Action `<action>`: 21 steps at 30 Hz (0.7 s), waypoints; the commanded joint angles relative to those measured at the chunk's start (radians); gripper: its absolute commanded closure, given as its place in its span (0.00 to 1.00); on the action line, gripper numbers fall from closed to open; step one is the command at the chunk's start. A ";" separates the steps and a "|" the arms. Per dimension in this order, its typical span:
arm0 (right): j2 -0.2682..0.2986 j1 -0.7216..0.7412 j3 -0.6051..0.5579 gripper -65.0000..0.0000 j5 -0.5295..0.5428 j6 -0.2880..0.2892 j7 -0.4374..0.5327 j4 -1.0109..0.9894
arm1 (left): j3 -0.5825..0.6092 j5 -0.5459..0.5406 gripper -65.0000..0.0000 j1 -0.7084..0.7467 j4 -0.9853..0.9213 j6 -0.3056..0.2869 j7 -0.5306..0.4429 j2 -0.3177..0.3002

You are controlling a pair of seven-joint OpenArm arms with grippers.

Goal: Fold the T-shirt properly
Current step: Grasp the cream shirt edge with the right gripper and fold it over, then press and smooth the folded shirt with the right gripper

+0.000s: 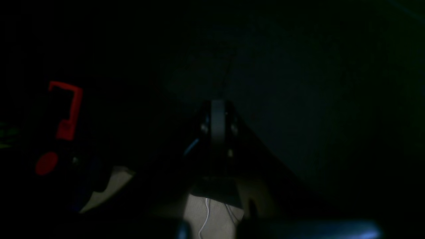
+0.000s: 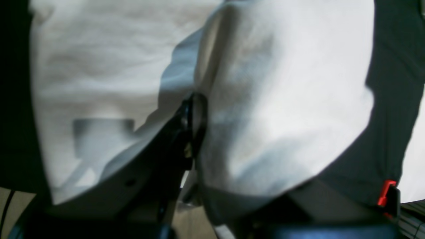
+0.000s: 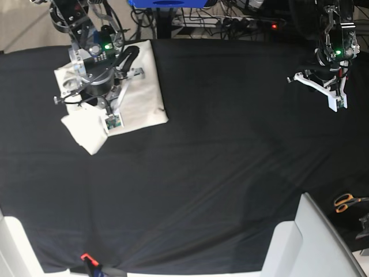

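The T-shirt (image 3: 141, 95), cream and softly creased, is folded into a compact block at the black table's (image 3: 219, 173) far left corner; one flap is pinched in the right gripper (image 2: 194, 122). Left gripper (image 1: 217, 119) jaws are seen pressed together, empty

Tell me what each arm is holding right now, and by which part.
The right gripper is shut on the T-shirt, pinching a raised fold of cloth at one side. The left gripper holds nothing.
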 commanded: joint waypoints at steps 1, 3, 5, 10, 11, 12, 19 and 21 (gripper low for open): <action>-0.005 0.008 0.001 1.00 -0.015 -0.007 0.024 0.013 | -0.007 0.005 1.00 0.000 0.015 0.004 -0.014 -0.015; -0.005 0.008 0.001 1.00 -0.015 -0.007 0.025 0.012 | -0.007 0.005 1.00 0.000 0.015 0.004 -0.014 -0.015; -0.005 0.008 0.001 1.00 -0.015 -0.007 0.025 0.012 | -0.007 0.005 1.00 0.000 0.015 0.004 -0.014 -0.015; -0.024 0.006 0.001 1.00 -0.015 -0.007 0.027 -0.011 | -0.007 0.005 1.00 0.000 0.014 0.004 -0.014 -0.015; -0.026 0.008 0.001 1.00 -0.013 -0.007 0.029 -0.027 | -0.007 0.005 1.00 0.000 0.014 0.004 -0.014 -0.015; -0.031 0.008 0.001 1.00 -0.013 -0.007 0.029 -0.039 | -0.007 0.005 1.00 0.000 0.014 0.004 -0.014 -0.015; -0.067 0.008 -0.001 0.94 -0.013 -0.005 0.029 -0.042 | -0.007 0.005 1.00 0.000 0.014 0.004 -0.014 -0.015; -0.075 0.006 -0.002 0.82 -0.013 0.003 0.030 -0.042 | -0.007 0.005 1.00 0.000 0.009 0.004 -0.014 -0.015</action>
